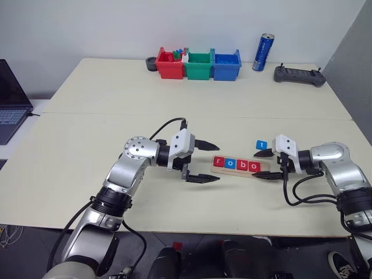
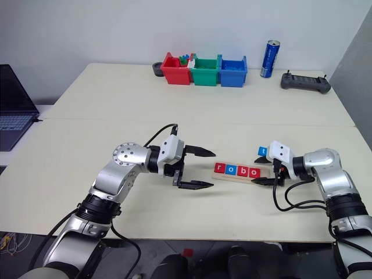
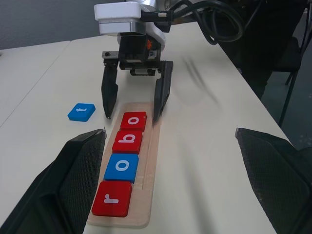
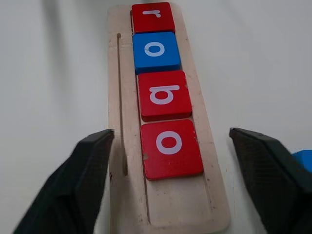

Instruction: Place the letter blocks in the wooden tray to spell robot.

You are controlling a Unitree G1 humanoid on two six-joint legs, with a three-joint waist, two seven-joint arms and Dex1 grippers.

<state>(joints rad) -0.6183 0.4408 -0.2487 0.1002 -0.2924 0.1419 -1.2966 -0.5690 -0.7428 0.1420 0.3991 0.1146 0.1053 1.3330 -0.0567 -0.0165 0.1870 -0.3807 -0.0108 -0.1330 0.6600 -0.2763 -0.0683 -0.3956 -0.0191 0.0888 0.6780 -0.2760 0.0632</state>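
The table (image 1: 87, 133) is pale and carries the work area near its front edge; three bins (image 1: 199, 65), a can (image 1: 263, 52) and a controller (image 1: 299, 75) stand along the far edge, and a laptop (image 1: 11, 99) sits off to the left.

The tray (image 1: 239, 172) lies flat between the two arms. Four blocks rest in its groove, reading r (image 4: 153, 16), o (image 4: 156, 50), b (image 4: 164, 95), o (image 4: 170, 148) in order, each touching or almost touching the next. One slot at the right-hand end of the tray stands empty. The t block (image 1: 261, 145), blue, lies on the table just behind that end, outside the tray.

The left gripper (image 1: 202, 161) hangs at the tray's left end, fingers spread wide and empty, one above the other in the head view. The right gripper (image 1: 265, 164) sits at the tray's right end, fingers wide apart and holding nothing; they straddle the end of the tray on either side of the second o.

Assessment: four of five letters are placed; the t remains to be seated.

Risks noted. The right fingers stand low and close to the tray sides, so a sideways pull toward the t could catch the tray and slide it, or shift the last o out of line. The t is flat and thin, so a grasp may slip or skate it across the table. Its letter faces much the same way as the seated ones, so it could go in with little turning.
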